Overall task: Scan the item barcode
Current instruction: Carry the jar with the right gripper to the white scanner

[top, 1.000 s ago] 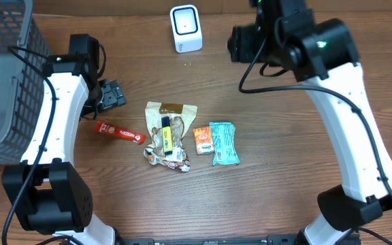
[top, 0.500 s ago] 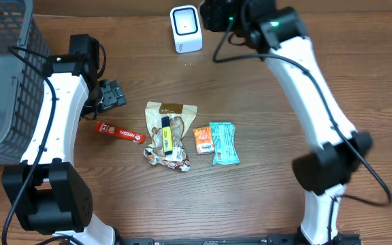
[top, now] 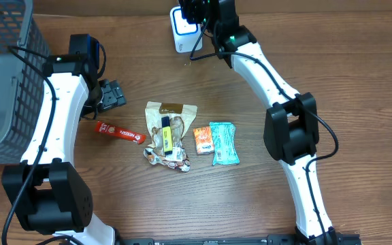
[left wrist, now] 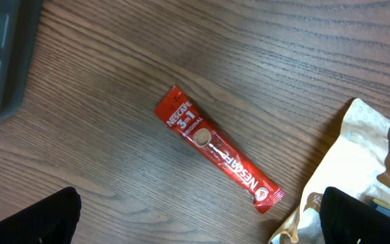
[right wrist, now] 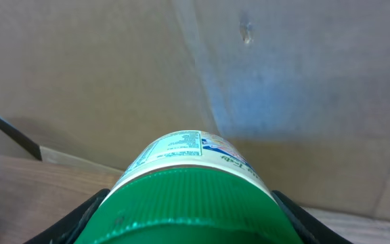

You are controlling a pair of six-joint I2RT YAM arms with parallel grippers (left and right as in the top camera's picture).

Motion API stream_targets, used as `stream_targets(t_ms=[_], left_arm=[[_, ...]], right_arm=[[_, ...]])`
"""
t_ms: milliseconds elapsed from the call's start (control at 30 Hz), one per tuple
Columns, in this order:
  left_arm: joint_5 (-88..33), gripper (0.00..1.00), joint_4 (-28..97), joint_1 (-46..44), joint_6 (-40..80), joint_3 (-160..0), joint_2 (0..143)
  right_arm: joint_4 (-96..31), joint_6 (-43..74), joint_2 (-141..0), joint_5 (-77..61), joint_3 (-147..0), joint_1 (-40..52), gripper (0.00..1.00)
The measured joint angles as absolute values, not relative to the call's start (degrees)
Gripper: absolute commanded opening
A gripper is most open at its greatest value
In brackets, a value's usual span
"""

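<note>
One green-capped jar clamped in right gripper, held at far table edge just over the one white scanner. Left gripper spread wide, empty, hovering above one red stick. Mid-table: one beige bag, one orange packet, one teal packet. One basket at left.

White arm links, black joints, black cables
</note>
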State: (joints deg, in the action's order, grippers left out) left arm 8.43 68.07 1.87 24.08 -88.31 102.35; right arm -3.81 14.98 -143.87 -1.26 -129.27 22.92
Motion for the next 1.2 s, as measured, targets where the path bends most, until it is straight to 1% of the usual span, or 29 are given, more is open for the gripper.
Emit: stream_targets(t_ms=[167,267,333,433,867,933,967,1067,1200], left_arm=[[8.4,1.0,68.1,1.9,24.1,-88.3,102.3],[8.4,1.0,68.1,1.9,24.1,-88.3,102.3],[8.4,1.0,68.1,1.9,24.1,-88.3,102.3],[8.4,1.0,68.1,1.9,24.1,-88.3,102.3],[8.4,1.0,68.1,1.9,24.1,-88.3,102.3],[8.4,1.0,68.1,1.9,24.1,-88.3,102.3],[8.4,1.0,68.1,1.9,24.1,-88.3,102.3],[8.4,1.0,68.1,1.9,24.1,-88.3,102.3],[8.4,1.0,68.1,1.9,24.1,-88.3,102.3]], right_arm=[[0.8,15.0,-147.0,-1.3,-129.3,22.9,0.44],[6.5,16.4,-148.8,-1.2,-129.3,22.9,0.45],[7.2,17.9,-149.3,-1.3,-129.3,22.9,0.44],[7.8,19.7,-149.9,-1.2,-129.3,22.9,0.48],[7.7,20.8,-150.6,-1.2,-129.1,22.9,0.48],[7.7,20.9,-150.6,-1.3,-129.0,22.9,0.47],[7.9,21.0,-150.6,-1.3,-129.0,22.9,0.44],[9.8,23.1,-150.6,-2.6,-128.9,22.9,0.41],[14.6,26.0,-150.5,-5.7,-128.8,22.9,0.42]])
